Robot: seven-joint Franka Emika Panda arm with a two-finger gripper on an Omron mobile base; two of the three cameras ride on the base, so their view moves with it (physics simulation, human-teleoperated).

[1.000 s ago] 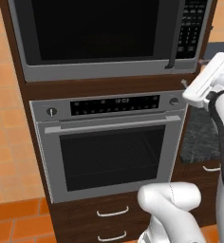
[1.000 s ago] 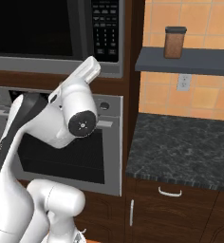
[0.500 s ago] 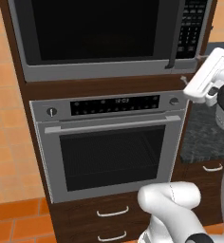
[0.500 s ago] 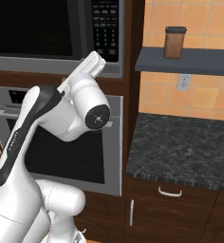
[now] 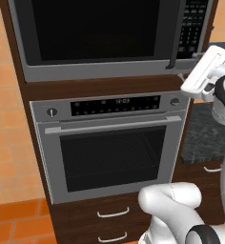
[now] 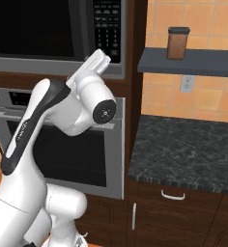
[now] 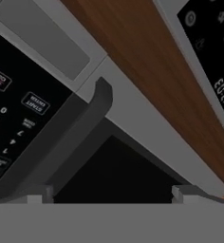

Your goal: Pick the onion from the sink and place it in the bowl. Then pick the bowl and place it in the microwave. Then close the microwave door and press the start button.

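The gripper (image 7: 109, 193) sat close against the lower right corner of the microwave (image 5: 105, 38), its two finger tips spread wide apart with nothing between them. Compared with a second earlier it had edged only slightly higher beside the microwave's lower edge.

Directly ahead of the tips was the black glass of the microwave door (image 7: 118, 175), shut in its light silver-grey frame. One dark vertical door handle (image 7: 71, 137) ran just beside the tips; beyond it was the glossy black keypad panel (image 7: 14, 118) with small white labels. On the other side lay a band of brown wood grain (image 7: 152, 71), then the steel oven (image 5: 114, 143) with one display strip and one bar handle. The bowl and onion could not be seen.
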